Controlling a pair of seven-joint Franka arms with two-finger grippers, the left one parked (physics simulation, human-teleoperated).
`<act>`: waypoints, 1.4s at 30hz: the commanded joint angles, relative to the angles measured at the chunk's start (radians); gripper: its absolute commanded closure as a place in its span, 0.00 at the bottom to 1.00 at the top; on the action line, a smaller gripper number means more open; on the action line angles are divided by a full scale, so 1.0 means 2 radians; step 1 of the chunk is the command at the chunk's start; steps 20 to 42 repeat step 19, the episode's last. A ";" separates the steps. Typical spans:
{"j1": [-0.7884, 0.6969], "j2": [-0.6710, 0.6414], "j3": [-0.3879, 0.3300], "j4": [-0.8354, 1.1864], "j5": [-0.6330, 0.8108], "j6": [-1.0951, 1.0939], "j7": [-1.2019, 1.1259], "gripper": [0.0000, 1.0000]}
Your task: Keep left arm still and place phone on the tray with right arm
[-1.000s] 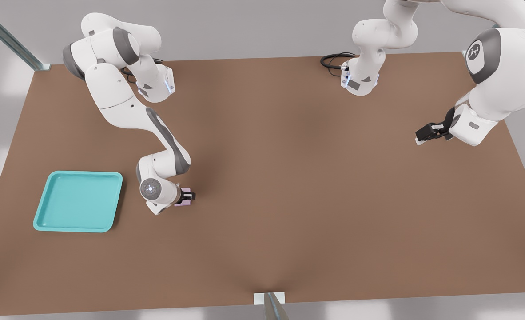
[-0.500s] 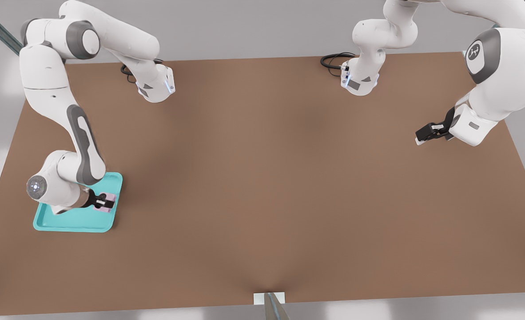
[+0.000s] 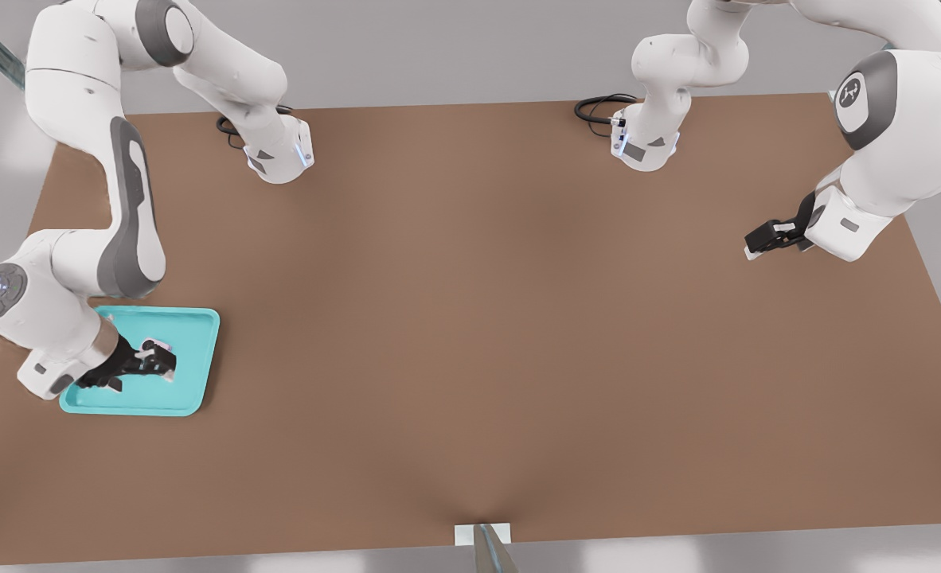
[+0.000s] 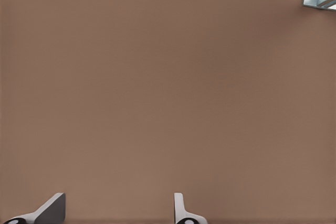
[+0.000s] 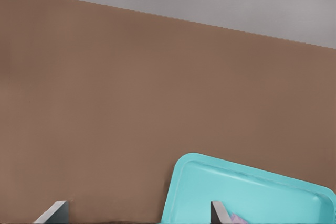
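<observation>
Front view: one phone [image 3: 157, 347], one tray [image 3: 192, 328]

The gripper [image 3: 160, 360] covers most of the phone [image 3: 154, 347], so its jaws' grip seems unclear.

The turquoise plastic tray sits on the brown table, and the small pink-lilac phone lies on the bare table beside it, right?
Not quite. The front view shows the pale pink-lilac flat phone inside the shallow turquoise tray, under the right arm's black gripper, jaws apart. The tray does sit on the brown table.
</observation>
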 commanded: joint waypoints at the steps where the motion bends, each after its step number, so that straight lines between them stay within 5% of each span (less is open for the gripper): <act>1: 0.029 -0.060 -0.008 0.004 -0.011 -0.144 0.069 0.00; 2: 0.098 -0.065 -0.085 0.004 -0.008 -0.163 0.069 0.00; 8: 0.154 -0.066 -0.145 0.032 -0.006 -0.204 0.077 0.00; 13: 0.157 -0.090 -0.143 0.013 -0.005 -0.193 0.105 0.00; 17: 0.175 -0.102 -0.175 0.043 0.014 -0.262 0.101 0.00; 42: 0.175 -0.096 -0.172 0.050 0.013 -0.269 0.101 0.00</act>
